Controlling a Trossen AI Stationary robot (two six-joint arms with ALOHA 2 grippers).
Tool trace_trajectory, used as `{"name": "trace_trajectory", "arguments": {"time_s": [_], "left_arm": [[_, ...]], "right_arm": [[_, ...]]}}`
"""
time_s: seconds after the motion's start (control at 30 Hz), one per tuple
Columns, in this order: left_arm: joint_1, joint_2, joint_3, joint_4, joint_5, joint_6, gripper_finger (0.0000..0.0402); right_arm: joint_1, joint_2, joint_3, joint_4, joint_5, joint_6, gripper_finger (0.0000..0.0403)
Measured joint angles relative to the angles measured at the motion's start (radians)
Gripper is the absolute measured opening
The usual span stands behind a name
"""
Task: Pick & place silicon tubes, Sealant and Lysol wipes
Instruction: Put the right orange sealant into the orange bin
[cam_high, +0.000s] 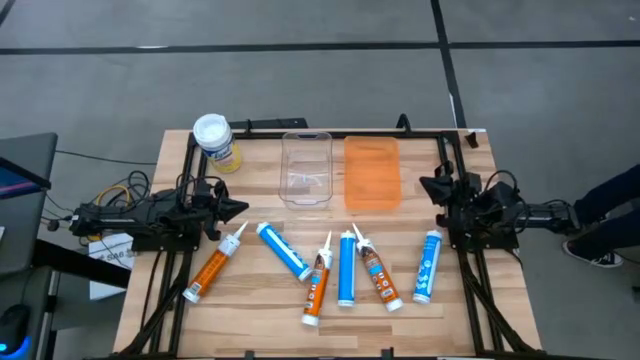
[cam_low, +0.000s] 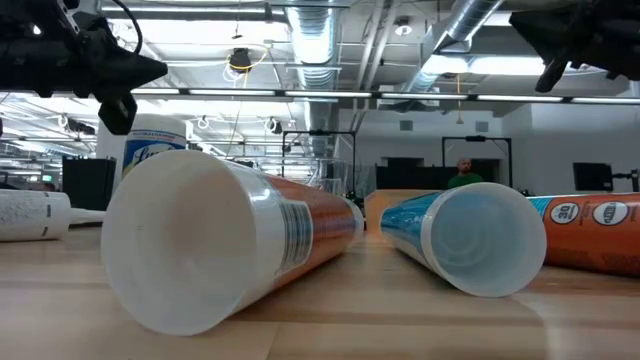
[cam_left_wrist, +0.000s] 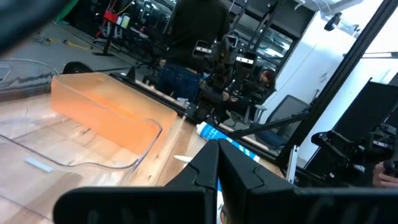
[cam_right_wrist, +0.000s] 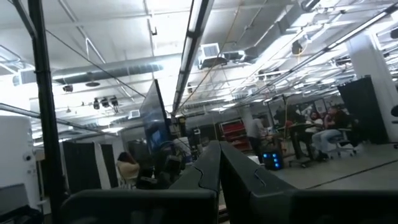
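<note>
**Both arms parked; Lysol wipes lay nearest the left gripper**

The wooden table (cam_high: 200, 320) carried the whole job. At its far side, toward 12 o'clock, stood a clear bin (cam_high: 306, 167) and, just beside it, an orange bin (cam_high: 372, 174). Across the near half lay 6 slim tubes in a loose row, long axes running roughly near-to-far. The leftmost, an orange tube (cam_high: 211, 267), pointed its nozzle toward 1 o'clock; the rightmost, a blue tube (cam_high: 428, 266), lay almost straight along the 12–6 line.

The Lysol wipes (cam_high: 216, 141) stood upright at the far-left corner, lid up, apart from the bins and tubes.

The left gripper (cam_high: 238, 207) sat at the table's left edge, fingers pressed together on nothing, aimed toward 3 o'clock. The wipes lay at about 11 o'clock from its tip, near; the orange tube's nozzle lay just at its 6 o'clock. The right gripper (cam_high: 428, 184) waited at the right edge, also pressed together and empty, with the blue tube toward its 6 o'clock.

For the wipes, the left arm looked clearly the nearer, and an upright canister would probably call for a side approach with widely spread fingers.
</note>
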Motion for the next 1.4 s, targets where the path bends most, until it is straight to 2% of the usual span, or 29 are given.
{"name": "trace_trajectory", "arguments": {"time_s": [0.2, 0.3, 0.47, 0.67, 0.77, 0.87, 1.03, 1.2, 1.3, 1.4], "left_arm": [[0.000, 0.000, 0.000, -0.003, -0.060, 0.024, 0.0000], [0.000, 0.000, 0.000, -0.003, -0.070, 0.026, 0.0000], [0.000, 0.000, 0.000, -0.004, -0.075, 0.046, 0.0000], [0.000, 0.000, 0.001, -0.017, -0.077, 0.054, 0.0000], [0.000, 0.000, 0.000, -0.028, -0.077, 0.054, 0.0000], [0.000, 0.000, 0.001, -0.035, -0.077, 0.054, 0.0000], [0.000, 0.000, 0.001, -0.058, -0.078, 0.054, 0.0000], [0.000, 0.000, 0.001, -0.079, -0.078, 0.055, 0.0000], [0.000, 0.000, 0.001, -0.085, -0.078, 0.055, 0.0000], [0.000, 0.000, 0.001, -0.085, -0.077, 0.085, 0.0000]], "right_arm": [[0.019, 0.000, 0.006, 0.026, -0.004, 0.000, 0.0000], [0.030, 0.005, 0.063, -0.069, -0.003, 0.000, 0.0000], [0.058, 0.101, 0.280, -0.415, 0.023, 0.049, 0.0000], [0.090, 0.368, 0.597, -0.928, 0.024, 0.229, 0.0000], [0.110, 0.512, 0.727, -1.132, -0.034, 0.308, 0.0000], [0.132, 0.635, 0.830, -1.248, -0.101, 0.353, 0.0000], [0.167, 0.807, 0.941, -1.326, -0.187, 0.431, 0.0000], [0.183, 0.960, 0.991, -1.369, -0.190, 0.536, 0.0002], [0.184, 1.031, 0.999, -1.372, -0.211, 0.583, 0.0020], [0.185, 1.096, 1.010, -1.363, -0.251, 0.628, 0.0055]]}}
